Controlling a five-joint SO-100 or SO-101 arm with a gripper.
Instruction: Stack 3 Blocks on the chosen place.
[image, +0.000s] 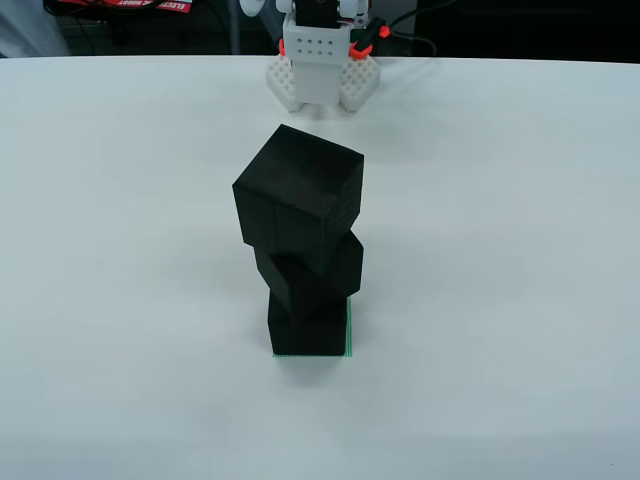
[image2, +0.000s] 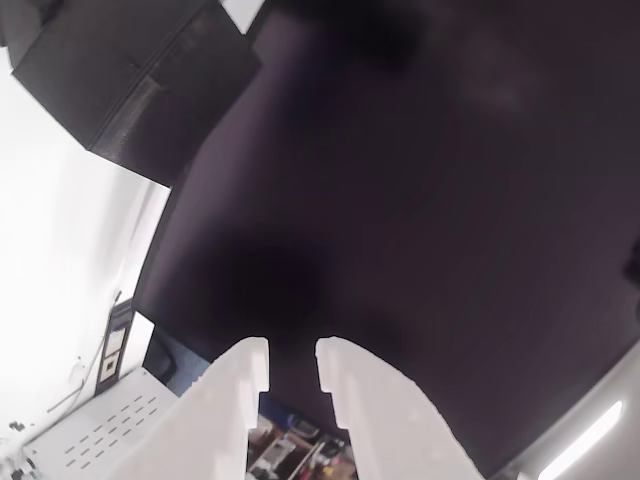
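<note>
In the front view three black blocks stand stacked in one tower on the white table. The bottom block (image: 308, 330) sits on the green chosen place (image: 349, 335), of which a thin strip shows along its right and front edges. The middle block (image: 310, 275) is turned a little, and the top block (image: 298, 200) is twisted and overhangs to the left. In the view that rides on the gripper, my gripper (image2: 292, 350) points up at a dark ceiling. Its white fingers (image2: 225, 400) stand a narrow gap apart with nothing between them, far from the tower.
The arm's white base (image: 318, 60) with orange parts stands at the table's far edge, behind the tower. White table (image: 120, 300) surface stretches to both sides and in front of the stack. Dark background lies beyond the far edge.
</note>
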